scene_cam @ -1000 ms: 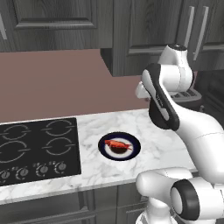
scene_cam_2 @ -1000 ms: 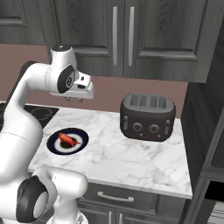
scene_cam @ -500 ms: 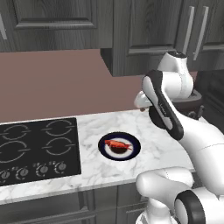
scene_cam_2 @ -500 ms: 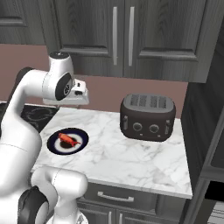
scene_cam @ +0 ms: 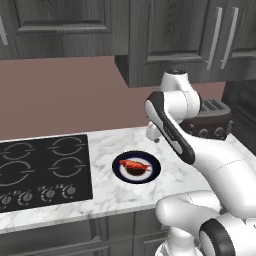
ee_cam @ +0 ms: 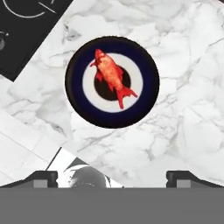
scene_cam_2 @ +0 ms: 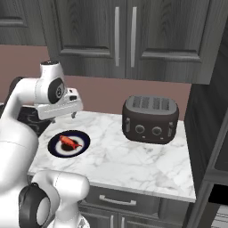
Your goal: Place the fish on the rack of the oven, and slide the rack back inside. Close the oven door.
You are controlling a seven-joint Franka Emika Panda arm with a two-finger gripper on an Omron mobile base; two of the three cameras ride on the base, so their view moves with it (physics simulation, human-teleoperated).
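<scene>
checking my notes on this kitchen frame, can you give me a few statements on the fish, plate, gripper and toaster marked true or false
1. The fish lies on the plate. True.
2. The gripper is shut on the fish. False: its jaws stand open above the plate, holding nothing.
3. The plate sits on the marble counter between the cooktop and the toaster. True.
4. The toaster is white. False: it is dark, with four slots on top.
5. The fish lies on the cooktop. False: it is on the plate, beside the cooktop.
</scene>
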